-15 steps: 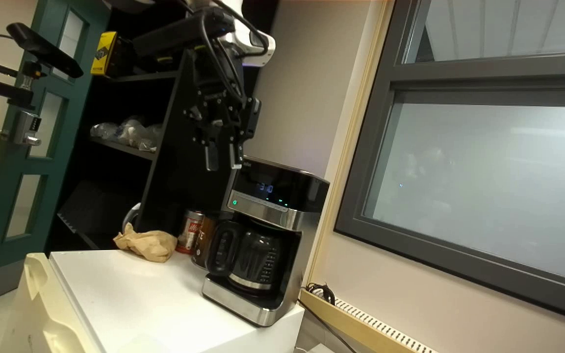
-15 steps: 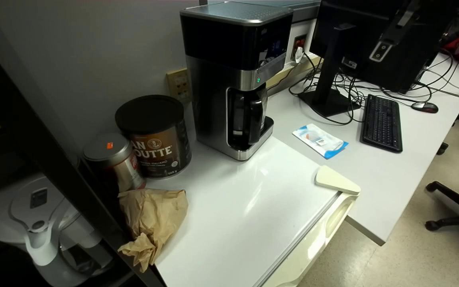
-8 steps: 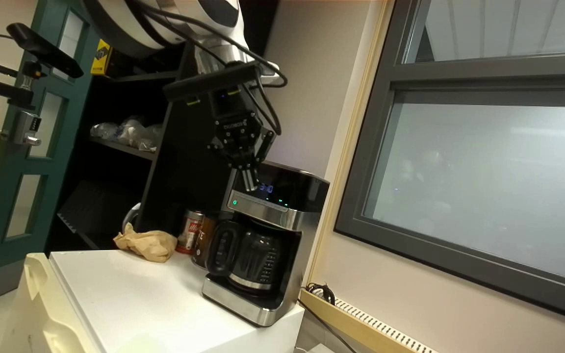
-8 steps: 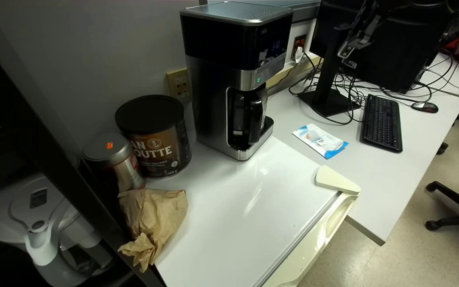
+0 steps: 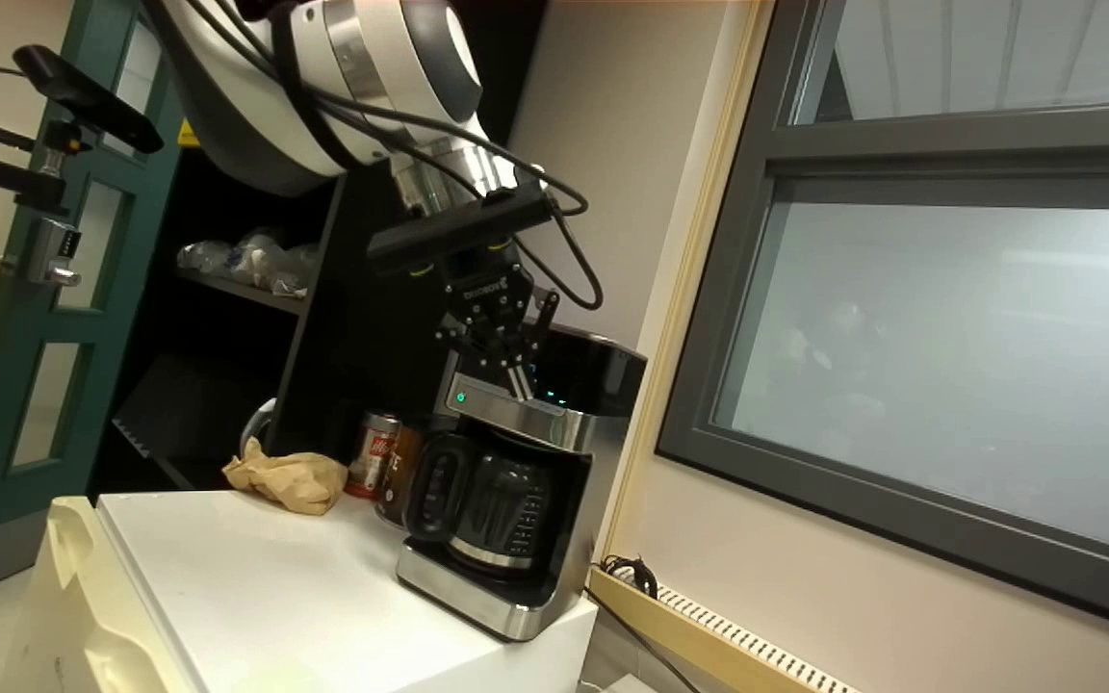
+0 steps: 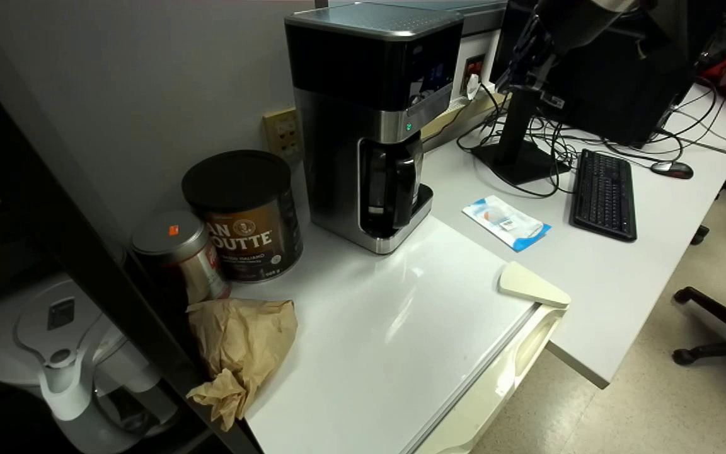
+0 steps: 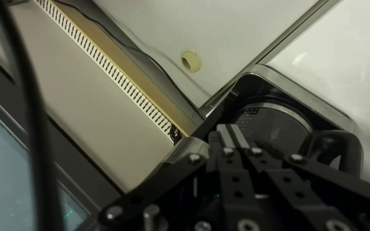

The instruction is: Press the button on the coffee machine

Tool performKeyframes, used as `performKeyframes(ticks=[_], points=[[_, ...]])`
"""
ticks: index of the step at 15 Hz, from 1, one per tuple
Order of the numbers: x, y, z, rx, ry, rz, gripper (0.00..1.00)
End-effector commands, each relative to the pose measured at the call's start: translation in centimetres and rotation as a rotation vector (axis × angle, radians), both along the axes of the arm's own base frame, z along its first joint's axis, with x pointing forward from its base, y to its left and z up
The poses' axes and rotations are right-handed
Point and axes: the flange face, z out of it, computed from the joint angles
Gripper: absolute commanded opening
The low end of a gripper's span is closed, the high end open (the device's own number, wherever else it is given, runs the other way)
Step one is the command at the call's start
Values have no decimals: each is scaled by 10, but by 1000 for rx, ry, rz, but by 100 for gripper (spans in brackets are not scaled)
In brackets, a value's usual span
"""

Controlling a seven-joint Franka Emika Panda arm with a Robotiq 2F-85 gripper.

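Making one firm tip, perhaps to push better, my jaws were pressed together by the lit panel (image 5: 556,397) of the coffee machine (image 6: 350,126), which stood on the tabletop (image 6: 363,340). I couldn't tell if they touched the panel.

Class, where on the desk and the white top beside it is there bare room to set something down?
Free: the white top between the paper bag, coffee machine and cream front edge; the desk between the packet, keyboard and outer corner. Crowded: where the paper bag, small can and brown tin huddle beside the coffee machine.
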Motion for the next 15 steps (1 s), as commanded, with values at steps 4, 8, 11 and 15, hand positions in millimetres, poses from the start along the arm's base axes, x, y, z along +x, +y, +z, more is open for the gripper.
performKeyframes(ticks=[4, 8, 11, 15], points=[[26, 8, -13, -26, -79, 85, 0], [36, 14, -17, -21, -97, 101, 0], [43, 18, -20, -21, -100, 104, 0], [51, 21, -24, -22, -104, 107, 0]])
